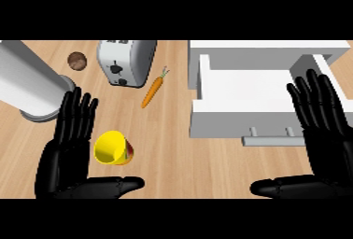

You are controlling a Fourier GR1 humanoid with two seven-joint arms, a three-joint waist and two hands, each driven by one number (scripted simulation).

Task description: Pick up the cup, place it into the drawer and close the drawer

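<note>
Far left, top: a tall grey-white cylinder (31, 84) stands on the wooden counter (172, 158), its base just beyond my left fingertips.

My left hand (66, 154): open, fingers straight and close together, pointing away from me, thumb stuck out sideways toward the middle. It holds nothing.

Beyond it: a small brown round thing (77, 60), kind unclear, lies just left of a silver toaster (126, 60).

The cup (114, 148): yellow, standing upright on the counter, mouth up, a reddish patch on its outer wall. It stands just beside my left hand, above the thumb. Whether it touches the hand, I cannot tell. It is well apart from the drawer.

Centre: a carrot (153, 91) lies slantwise, green top toward the toaster's end, between toaster and drawer.

Right of centre: the white drawer (238, 119) is pulled open, its inside showing nothing but white, a grey bar handle (272, 138) on the front facing me.

Far right: my right hand (329, 144), open like the left, fingers straight and side by side, thumb out toward the middle, overlapping the drawer's right side in my view.
</note>
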